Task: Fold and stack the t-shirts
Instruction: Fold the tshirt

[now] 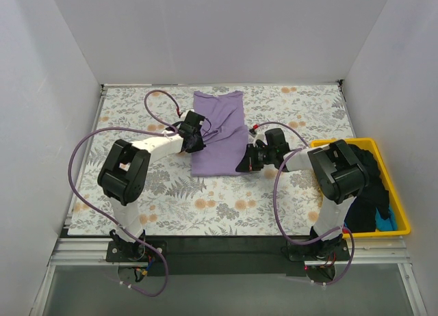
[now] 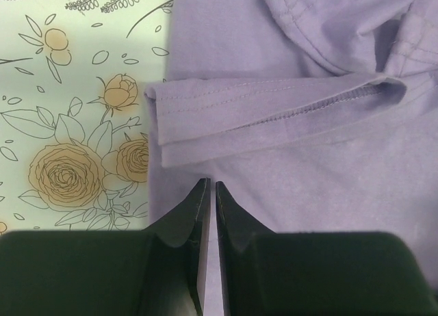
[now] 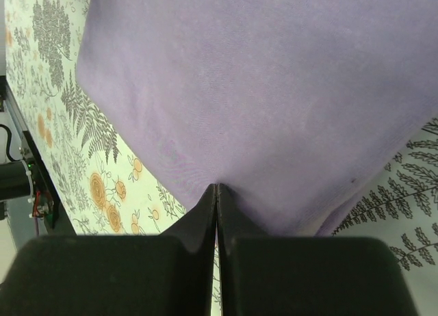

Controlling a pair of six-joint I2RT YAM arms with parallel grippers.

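Note:
The lavender t-shirt (image 1: 222,124) lies partly folded on the floral table, with a sleeve hem folded over its body in the left wrist view (image 2: 274,104). My left gripper (image 1: 195,141) sits at the shirt's left edge, its jaws closed to a thin slit above the lavender fabric. My right gripper (image 1: 245,162) is at the shirt's lower right edge, shut on the fabric, which puckers at the fingertips (image 3: 217,187). A black t-shirt (image 1: 373,182) and a bright blue one (image 1: 384,224) lie heaped in the tray.
The yellow tray (image 1: 400,193) stands at the right edge beside the right arm's base. The floral table cover (image 1: 137,186) spreads to white walls on three sides. Purple cables loop over both arms.

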